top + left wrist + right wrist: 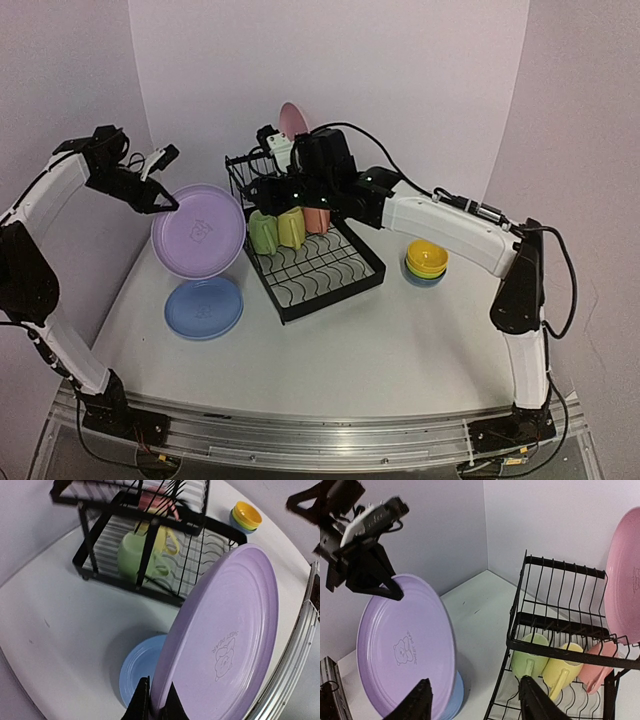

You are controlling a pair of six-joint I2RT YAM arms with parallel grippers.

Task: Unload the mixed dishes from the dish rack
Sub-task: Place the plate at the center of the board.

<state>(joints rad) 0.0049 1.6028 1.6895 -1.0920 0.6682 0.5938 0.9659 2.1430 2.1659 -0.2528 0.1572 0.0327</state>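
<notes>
My left gripper [156, 702] is shut on the rim of the purple plate [225, 640], which hangs tilted over the blue plate [203, 308] lying flat on the table. The black dish rack [320, 275] stands at the centre. A pink plate [625, 575] stands upright in its upper shelf. Under that shelf sit a green mug [530, 660], a yellow mug [565, 665] and a pink mug [597, 670]. My right gripper [475, 682] is open with nothing between its fingers, hovering by the rack's left end, between the purple plate and the green mug.
A stack of small bowls [427, 260], yellow on top, sits on the table right of the rack. Purple walls close in the back and both sides. A metal rail [300, 435] runs along the near table edge.
</notes>
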